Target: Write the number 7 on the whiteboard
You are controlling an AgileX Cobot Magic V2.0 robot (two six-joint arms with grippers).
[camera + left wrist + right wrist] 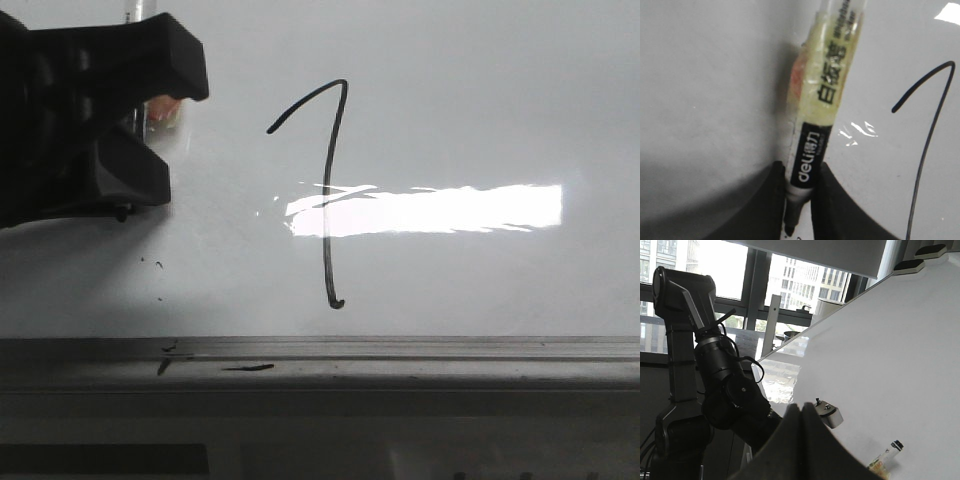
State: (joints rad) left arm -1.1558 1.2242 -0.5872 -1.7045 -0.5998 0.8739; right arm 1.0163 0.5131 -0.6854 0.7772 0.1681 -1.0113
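Note:
The whiteboard (480,120) fills the front view, with a grey metal rail (400,360) along its near edge. The number 7 (329,190) is drawn on it in thin black line: a short slanted top stroke and a long stem ending in a tiny hook. It also shows in the left wrist view (930,130). My left gripper (180,140) is to the left of the 7, apart from it, shut on a taped whiteboard marker (822,110). The marker tip points at the board. My right gripper (801,412) is shut and empty, off the board.
Small black specks (158,265) lie on the board below the left gripper, and smudges (248,368) mark the rail. A bright glare band (430,210) crosses the 7's stem. The right wrist view shows the left arm (715,390) and a small grey bracket (829,414).

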